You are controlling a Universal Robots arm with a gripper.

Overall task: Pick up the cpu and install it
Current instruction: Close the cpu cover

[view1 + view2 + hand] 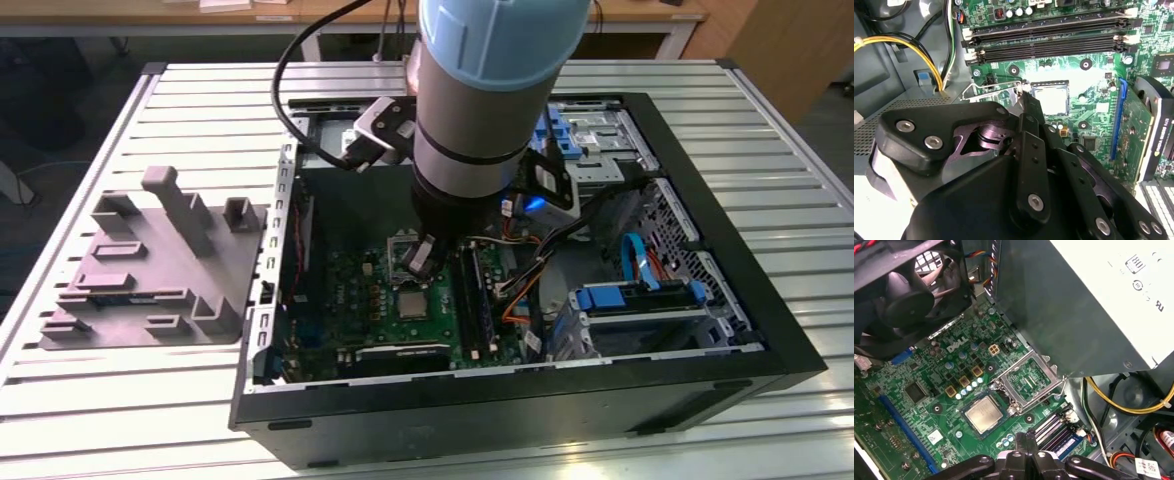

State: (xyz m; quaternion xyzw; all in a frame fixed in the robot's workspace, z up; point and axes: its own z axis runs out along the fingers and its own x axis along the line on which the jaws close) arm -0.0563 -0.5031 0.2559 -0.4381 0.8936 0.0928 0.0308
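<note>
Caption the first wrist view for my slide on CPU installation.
The cpu sits in the motherboard socket, load plate open beside it, with the gripper above.

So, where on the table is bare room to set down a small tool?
Bare table slats lie around the grey tray, at the exterior view's left. The case is crowded with cables and the arm.

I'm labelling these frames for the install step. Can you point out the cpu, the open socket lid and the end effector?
cpu (984, 413), first wrist view, centre of its silvery metal top.
socket lid (1027, 378), first wrist view, middle of the raised metal frame.
end effector (1027, 442), first wrist view, between its black fingertips.
</note>
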